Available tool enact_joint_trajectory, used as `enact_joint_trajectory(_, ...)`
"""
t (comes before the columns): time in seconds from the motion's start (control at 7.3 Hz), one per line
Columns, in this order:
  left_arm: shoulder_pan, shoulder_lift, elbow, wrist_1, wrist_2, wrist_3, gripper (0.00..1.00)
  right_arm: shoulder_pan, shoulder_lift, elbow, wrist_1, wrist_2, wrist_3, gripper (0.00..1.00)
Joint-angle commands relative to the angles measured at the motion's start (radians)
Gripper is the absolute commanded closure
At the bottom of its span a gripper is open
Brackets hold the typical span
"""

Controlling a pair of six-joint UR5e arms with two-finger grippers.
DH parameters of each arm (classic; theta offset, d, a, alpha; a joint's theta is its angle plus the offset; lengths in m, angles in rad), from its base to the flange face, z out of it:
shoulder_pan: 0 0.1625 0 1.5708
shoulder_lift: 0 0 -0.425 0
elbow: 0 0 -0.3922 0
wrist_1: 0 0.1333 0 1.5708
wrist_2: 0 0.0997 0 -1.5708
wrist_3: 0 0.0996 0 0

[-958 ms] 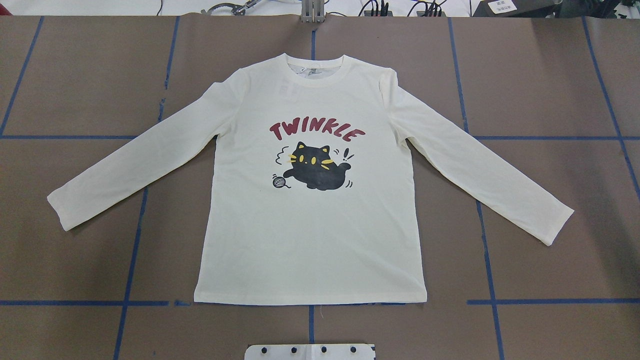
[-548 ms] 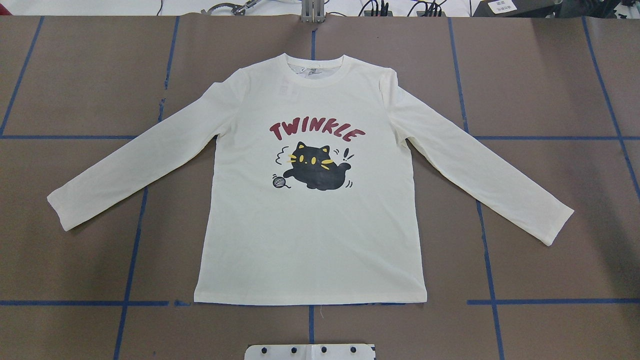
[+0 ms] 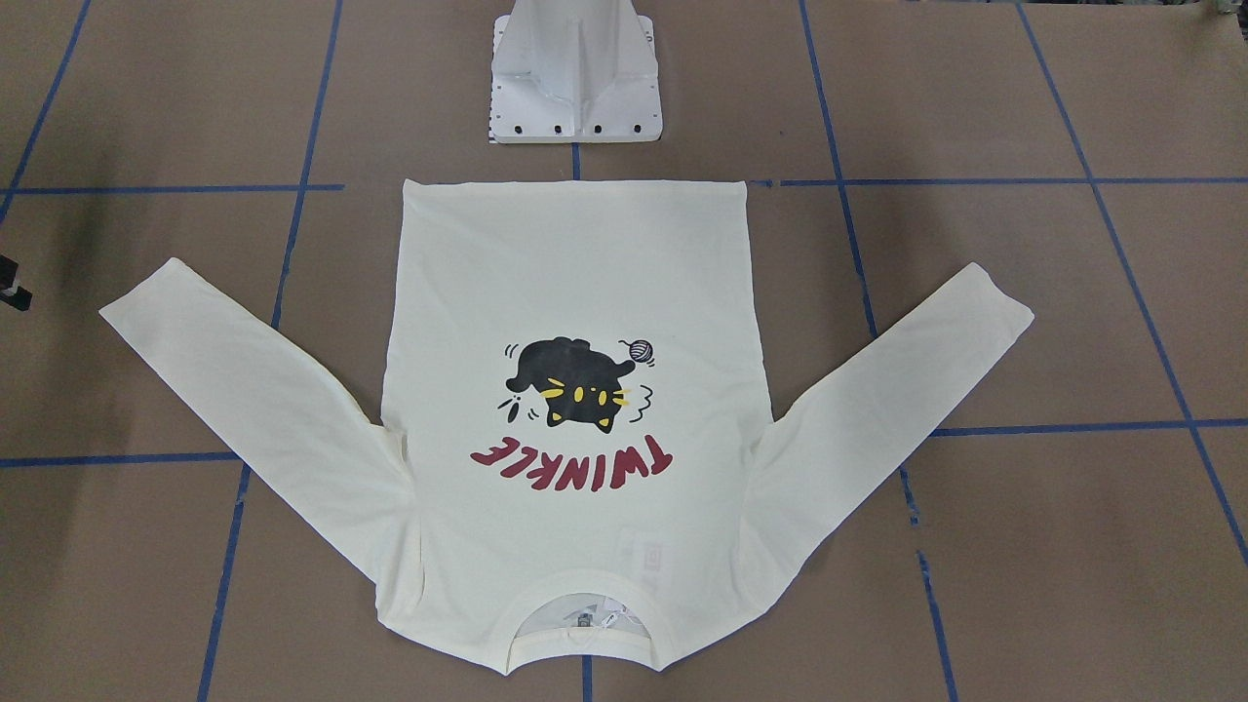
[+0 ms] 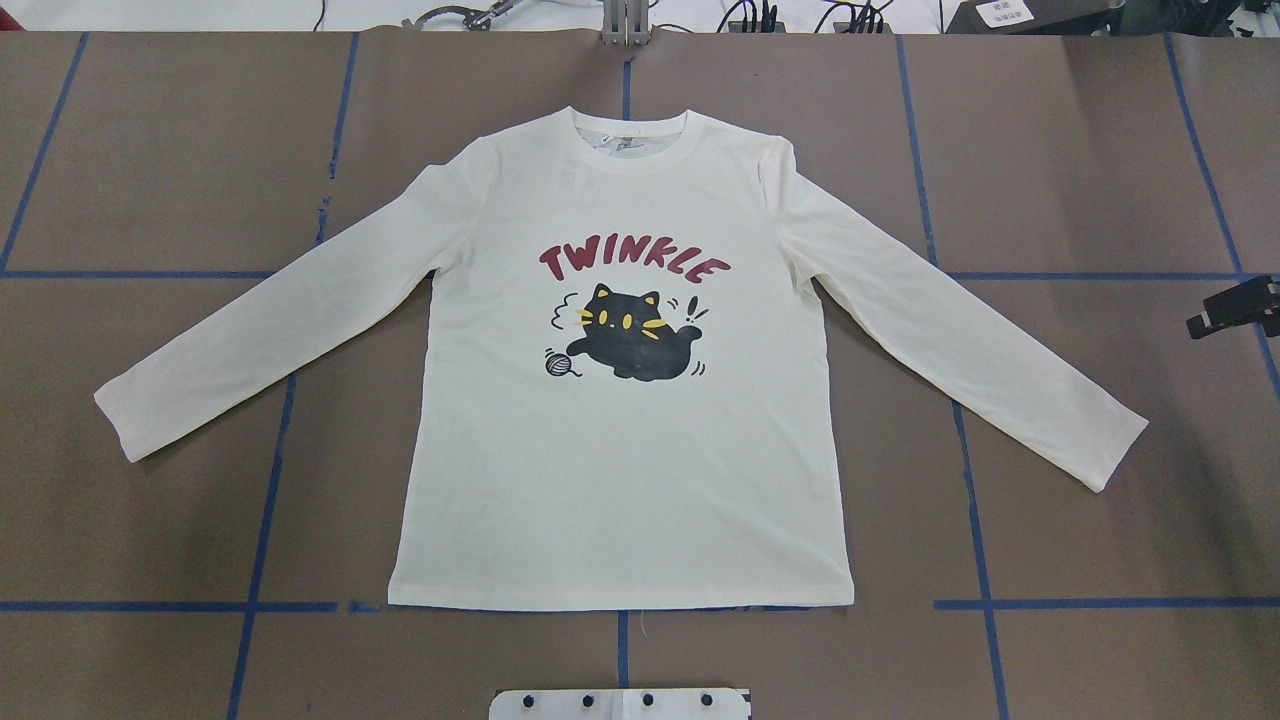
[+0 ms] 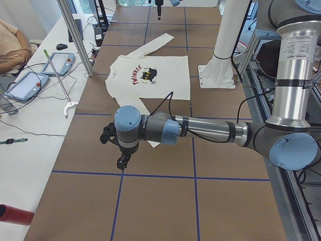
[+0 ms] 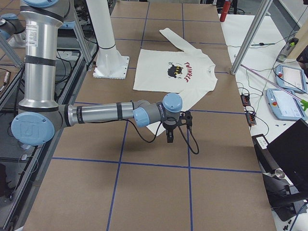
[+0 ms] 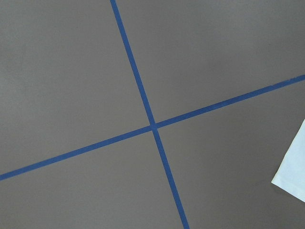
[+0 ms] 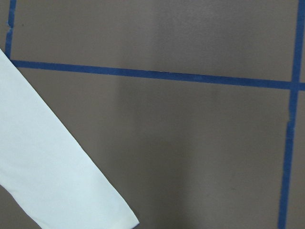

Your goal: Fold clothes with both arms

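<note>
The cream long-sleeved T-shirt (image 4: pixel 620 470) lies flat and print-up, sleeves spread out and down; it also shows in the front view (image 3: pixel 565 263). The right gripper (image 4: pixel 1235 308) shows only as a black tip at the overhead view's right edge, beyond the right sleeve cuff (image 4: pixel 1110 450); I cannot tell whether it is open or shut. In the exterior right view it (image 6: pixel 168 138) hangs just past that cuff. The left gripper (image 5: pixel 122 163) shows only in the exterior left view, past the left cuff (image 4: pixel 120 420); its state cannot be told. The wrist views show cuff edges (image 7: pixel 290 167) (image 8: pixel 47 167) but no fingers.
The white pedestal base (image 4: pixel 620 703) stands at the near table edge by the shirt's hem. Blue tape lines (image 4: pixel 270 450) grid the brown table. Teach pendants (image 5: pixel 55 63) and cables lie on a side bench beyond the far edge.
The right gripper's black tip has come into the overhead view at the right edge. The shirt has not moved.
</note>
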Motion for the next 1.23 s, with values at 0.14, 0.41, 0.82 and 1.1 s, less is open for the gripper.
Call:
enact_joint_trajectory(0.14, 0.000, 0.004, 0.011, -0.045, -0.008, 0.001, 0.00, -0.164, -0.009, -0.098, 0.337, -0.066, 0.455, 0.01)
enact_joint_trajectory(0.41, 0.000, 0.005, 0.019, -0.045, -0.068, 0.001, 0.00, -0.187, -0.025, -0.151, 0.345, -0.062, 0.474, 0.04)
enact_joint_trajectory(0.82, -0.001, 0.005, 0.009, -0.045, -0.070, 0.003, 0.00, -0.193, -0.017, -0.159, 0.351, -0.056, 0.536, 0.09)
enact_joint_trajectory(1.1, -0.001, 0.005, 0.009, -0.045, -0.070, 0.003, 0.00, -0.205, -0.044, -0.161, 0.369, -0.041, 0.534, 0.11)
